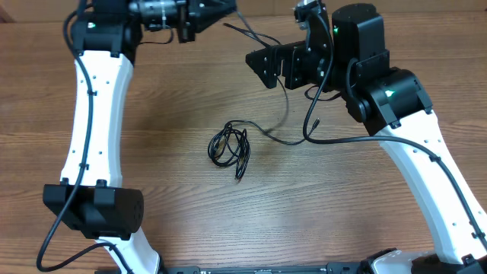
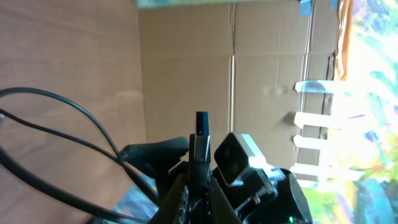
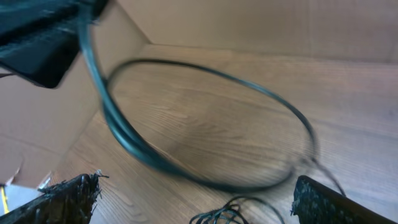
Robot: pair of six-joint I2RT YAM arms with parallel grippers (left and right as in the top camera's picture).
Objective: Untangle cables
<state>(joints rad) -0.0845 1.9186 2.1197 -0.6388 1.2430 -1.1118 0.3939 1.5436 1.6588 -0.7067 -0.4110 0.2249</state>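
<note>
A small coil of thin black cable (image 1: 230,148) lies mid-table on the grained brown wooden tabletop (image 1: 167,228), with open wood all round it. One loose strand (image 1: 285,103) runs to the far edge. There the left gripper (image 2: 198,165) is clenched on a black cable (image 2: 202,123). The right gripper (image 3: 199,202), to its right, gapes wide and grasps nothing; a blurred cable loop (image 3: 118,124) hangs before it.

Cameras: one overhead, one on each wrist.
The overhead camera looks straight down on the wooden table (image 1: 175,205), with the arm bases at 6 o'clock. The left wrist camera, near 12 o'clock, is rolled sideways and faces a cardboard wall (image 2: 186,62). The right wrist camera, near 1 o'clock, looks down obliquely from close range and shares the cables (image 1: 230,148) with the overhead view.
</note>
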